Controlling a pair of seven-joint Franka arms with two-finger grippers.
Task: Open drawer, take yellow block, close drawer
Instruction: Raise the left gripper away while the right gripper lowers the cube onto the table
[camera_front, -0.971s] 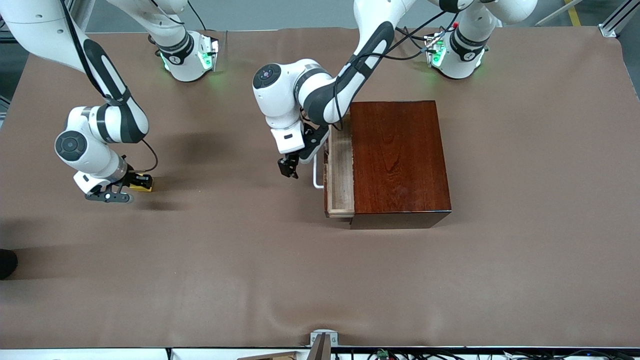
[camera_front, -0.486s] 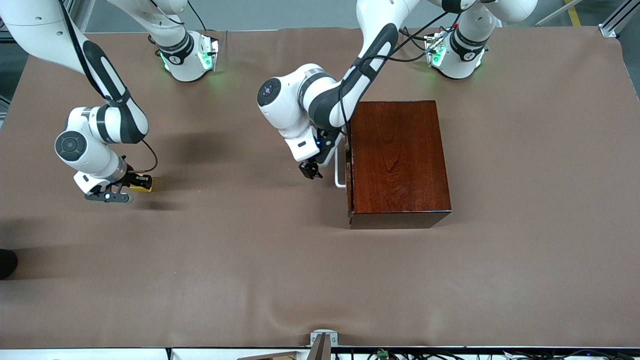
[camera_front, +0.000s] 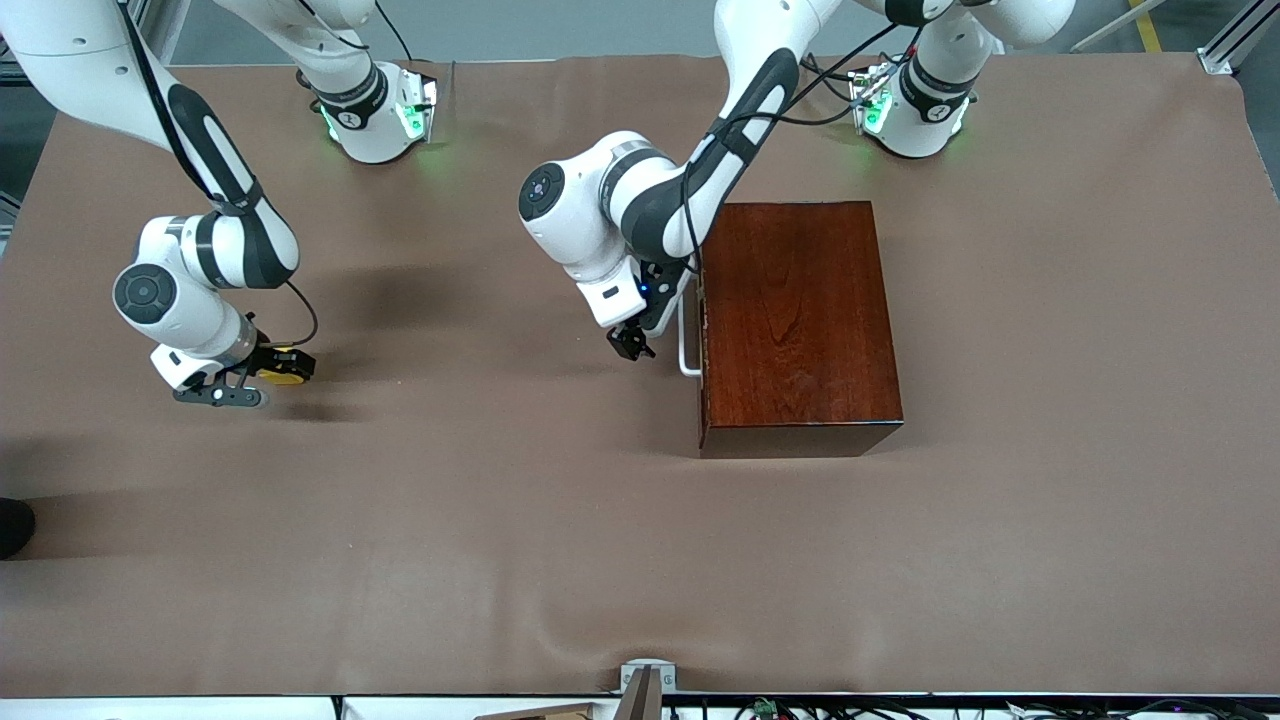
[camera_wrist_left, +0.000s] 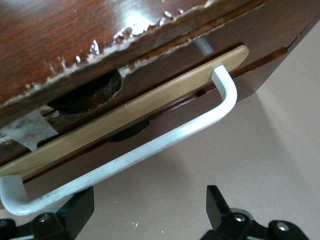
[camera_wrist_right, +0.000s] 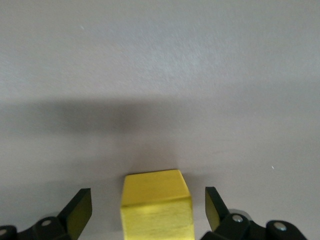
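Fingers (camera_wrist_right: 80, 212) of the right gripper (camera_front: 262, 372) are spread wide on both sides of the yellow block (camera_wrist_right: 156, 204), not pinching it. The block sits on the tabletop (camera_front: 500, 520) at the right arm's end, at about nine o'clock from the wooden box (camera_front: 797, 320). If this arm lifts crooked, a finger could bump the block and knock it away.

Fingers (camera_wrist_left: 220, 206) of the left gripper (camera_front: 630, 345) are spread apart too, holding nothing, just in front of the white handle (camera_wrist_left: 150, 147). The drawer (camera_wrist_left: 125, 112) looks pushed in. If this arm swings off sideways, a finger could catch the handle and pull the drawer out again.
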